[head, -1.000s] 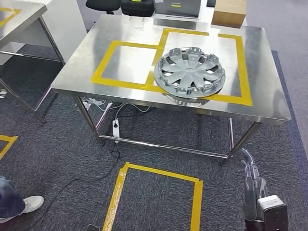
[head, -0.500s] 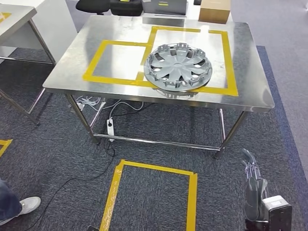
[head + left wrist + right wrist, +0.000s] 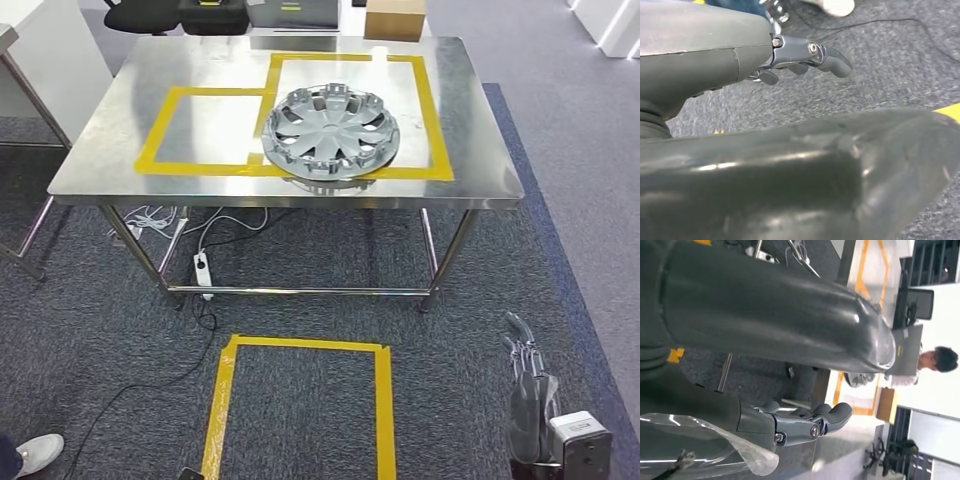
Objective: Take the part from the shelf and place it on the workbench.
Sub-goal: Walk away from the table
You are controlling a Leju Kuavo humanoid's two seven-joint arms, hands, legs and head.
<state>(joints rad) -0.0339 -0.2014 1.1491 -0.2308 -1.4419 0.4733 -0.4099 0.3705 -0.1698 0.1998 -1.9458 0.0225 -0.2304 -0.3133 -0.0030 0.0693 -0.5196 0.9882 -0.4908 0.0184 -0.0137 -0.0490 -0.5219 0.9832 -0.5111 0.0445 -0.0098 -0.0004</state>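
Observation:
The part, a grey hubcap (image 3: 330, 133), lies flat on the steel workbench (image 3: 483, 170), across the yellow tape outlines near the front edge. My right hand (image 3: 530, 395) hangs low beside my body, far from the bench, holding nothing with its fingers extended. In the right wrist view the right hand (image 3: 802, 422) shows loosely extended fingers (image 3: 832, 416) and an empty grasp. The left hand (image 3: 806, 55) in the left wrist view hangs over the carpet, fingers apart, holding nothing.
A yellow tape square (image 3: 300, 410) marks the dark carpet in front of the bench. A power strip (image 3: 201, 270) and cables lie under the bench. A cardboard box (image 3: 394, 18) sits behind it. A person's shoe (image 3: 36, 452) is at the lower left.
The camera has turned, so the bench and floor markings slid leftward in the picture. The hubcap stays on the bench; my right hand hangs the same way.

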